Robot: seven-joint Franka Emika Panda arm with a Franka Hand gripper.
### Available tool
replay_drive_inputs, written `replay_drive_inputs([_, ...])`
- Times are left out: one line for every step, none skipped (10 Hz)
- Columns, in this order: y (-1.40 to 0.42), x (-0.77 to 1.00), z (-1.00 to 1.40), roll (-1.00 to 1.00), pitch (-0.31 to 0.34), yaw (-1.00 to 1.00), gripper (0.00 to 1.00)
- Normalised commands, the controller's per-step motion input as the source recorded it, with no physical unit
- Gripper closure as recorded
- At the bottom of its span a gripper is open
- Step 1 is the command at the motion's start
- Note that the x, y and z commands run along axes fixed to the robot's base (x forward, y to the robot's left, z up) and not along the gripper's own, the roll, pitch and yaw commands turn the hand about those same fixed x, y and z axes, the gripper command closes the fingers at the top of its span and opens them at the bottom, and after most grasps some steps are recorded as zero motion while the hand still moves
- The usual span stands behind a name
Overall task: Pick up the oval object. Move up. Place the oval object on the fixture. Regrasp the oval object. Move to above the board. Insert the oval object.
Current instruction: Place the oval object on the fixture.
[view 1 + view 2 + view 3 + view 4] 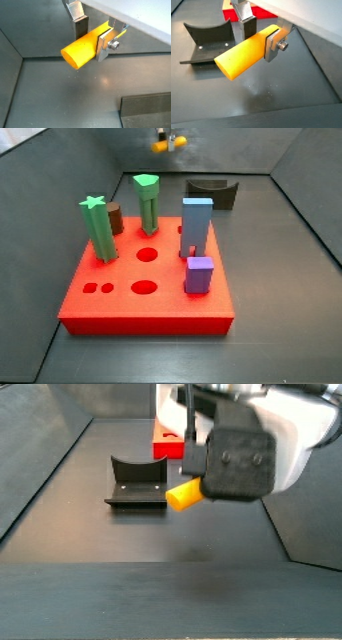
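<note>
Dark grey bench walled by grey panels, carrying the red board with two green pegs, two blue pegs and several open holes, plus a brown cylinder on it. Behind, the dark fixture, its curved notch empty. Above the bench, near the fixture, the pincer closed on the single yellow-orange oval object, clamped across one end, the other end jutting free, clear of everything.

no text, label, brand or number can be read anywhere. the two-finger gripper, raised off the floor, bears no marking.
</note>
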Motion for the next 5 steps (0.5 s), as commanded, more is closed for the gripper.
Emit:
replay_drive_inputs([-0.02, -0.03, 1.00, 0.11, 0.117, 0.02, 1.00])
replay_drive_inputs([-0.02, -0.03, 0.97, 0.10, 0.111, 0.02, 1.00])
replay_drive_inputs([-0.01, -0.03, 0.80, 0.08, 0.102, 0.02, 1.00])
replay_drive_inputs([-0.01, -0.02, 0.67, 0.07, 0.098, 0.01, 1.00])
replay_drive_inputs([0.00, -0.01, 0.49, 0.07, 0.100, 0.02, 1.00])
